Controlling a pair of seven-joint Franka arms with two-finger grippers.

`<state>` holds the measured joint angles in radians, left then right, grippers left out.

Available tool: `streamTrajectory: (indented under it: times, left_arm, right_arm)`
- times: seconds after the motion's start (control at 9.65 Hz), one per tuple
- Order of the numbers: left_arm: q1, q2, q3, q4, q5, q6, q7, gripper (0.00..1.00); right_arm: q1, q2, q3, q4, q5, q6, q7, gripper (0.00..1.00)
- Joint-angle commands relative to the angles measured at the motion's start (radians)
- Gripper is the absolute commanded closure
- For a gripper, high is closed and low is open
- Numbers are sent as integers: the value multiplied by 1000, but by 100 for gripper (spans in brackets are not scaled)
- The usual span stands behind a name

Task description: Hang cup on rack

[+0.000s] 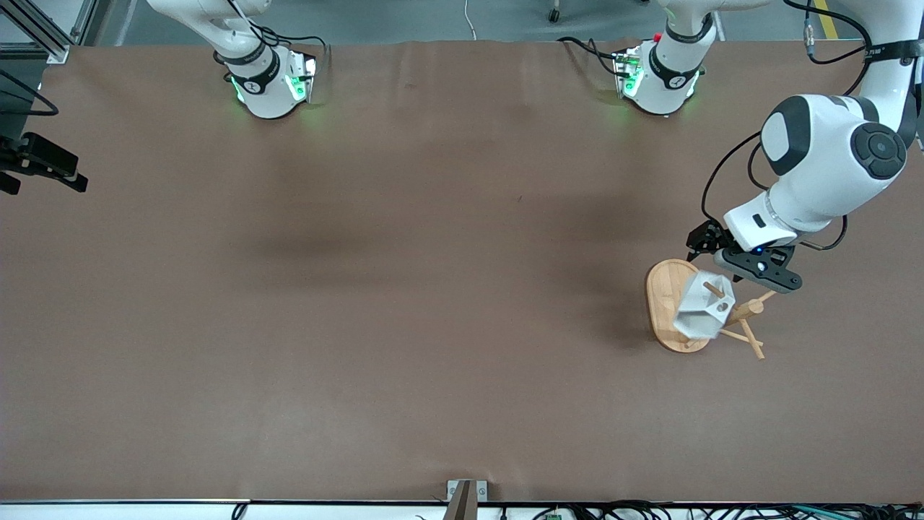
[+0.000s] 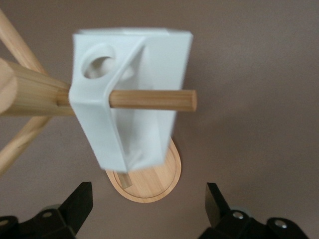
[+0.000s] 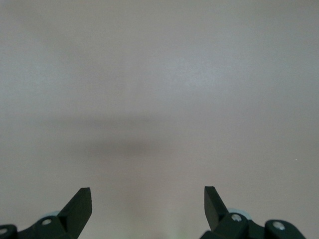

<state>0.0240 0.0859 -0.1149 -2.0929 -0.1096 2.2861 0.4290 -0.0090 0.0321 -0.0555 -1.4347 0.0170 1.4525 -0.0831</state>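
Cup [image 1: 704, 307] hangs on a rack [image 1: 668, 303] peg at the left arm's end of the tabletop [image 1: 404, 289]; left tool [image 1: 729, 271] hovers above it. Left wrist view: peg [image 2: 149, 99] passes through the handle; fingers [image 2: 79, 204] spread wide, empty. Right wrist view: right tool [image 3: 147, 209] waits, open, empty.

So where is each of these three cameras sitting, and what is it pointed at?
Front view: high across the table, facing both arm bases; the left hand is over the rack, by the hung cup.
Left wrist view: on the left arm, looking past its open fingers at the cup on a peg.
Right wrist view: on the right arm; open fingers, bare table.
Shared: cup and rack.
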Motion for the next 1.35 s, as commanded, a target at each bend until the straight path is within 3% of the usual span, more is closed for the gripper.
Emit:
streamTrajectory:
  times: [0.0, 0.62, 0.83, 1.24]
  left_arm:
    - [-9, 20, 6, 26, -19, 3, 7, 0]
    - [-10, -78, -3, 152, 7, -239, -260, 0]
    - [-7, -83, -23, 270, 128, -402, -349, 0]
    - [16, -83, -17, 404, 117, -513, -346, 0]
  right_arm:
    - [-6, -28, 3, -29, -6, 0, 5, 1]
    - [-5, -29, 3, -29, -6, 0, 5, 1]
    - [-5, -29, 3, -29, -6, -6, 5, 1]
    - [-6, -29, 3, -29, -6, -8, 5, 1]
